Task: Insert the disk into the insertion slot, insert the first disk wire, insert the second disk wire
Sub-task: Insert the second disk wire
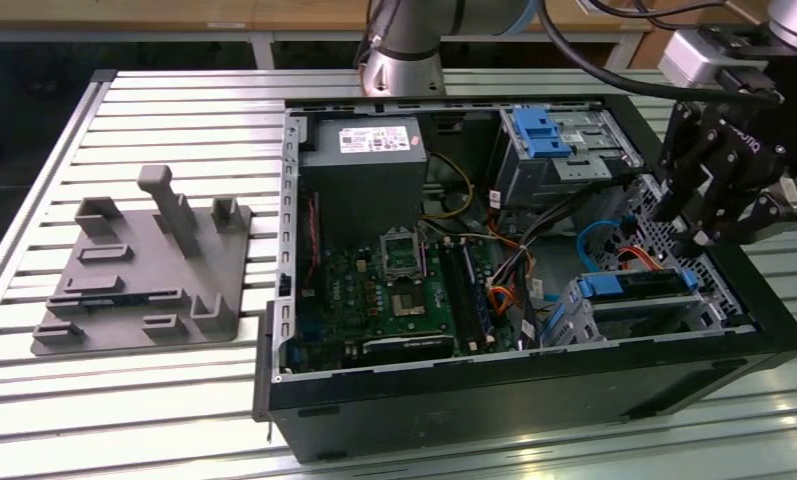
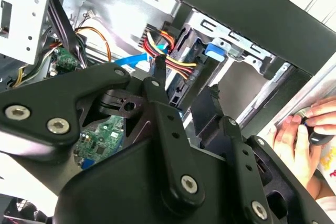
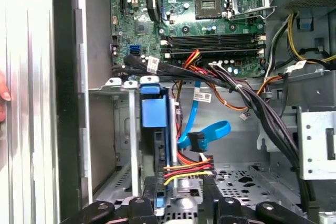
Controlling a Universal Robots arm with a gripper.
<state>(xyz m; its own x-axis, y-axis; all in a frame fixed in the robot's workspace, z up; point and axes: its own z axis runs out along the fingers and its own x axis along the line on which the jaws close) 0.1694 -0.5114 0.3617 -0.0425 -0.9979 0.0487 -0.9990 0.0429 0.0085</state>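
Claw (image 3: 181, 186) stands with jaws apart, clamping nothing, astride the red-and-yellow wire (image 3: 184, 167) beside the disk (image 3: 154, 114).

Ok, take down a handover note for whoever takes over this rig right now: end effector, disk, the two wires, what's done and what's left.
End effector: about level with the case's top rim, over the disk's wired end; can't tell whether it grips anything.
Disk: standing in the drive cage, so insertion looks done.
Red-and-yellow wire: runs to the disk's end and seems plugged in.
Blue cable: its black plug hangs loose beside the disk, not yet connected.
Note: a person's hand is by the case's edge.
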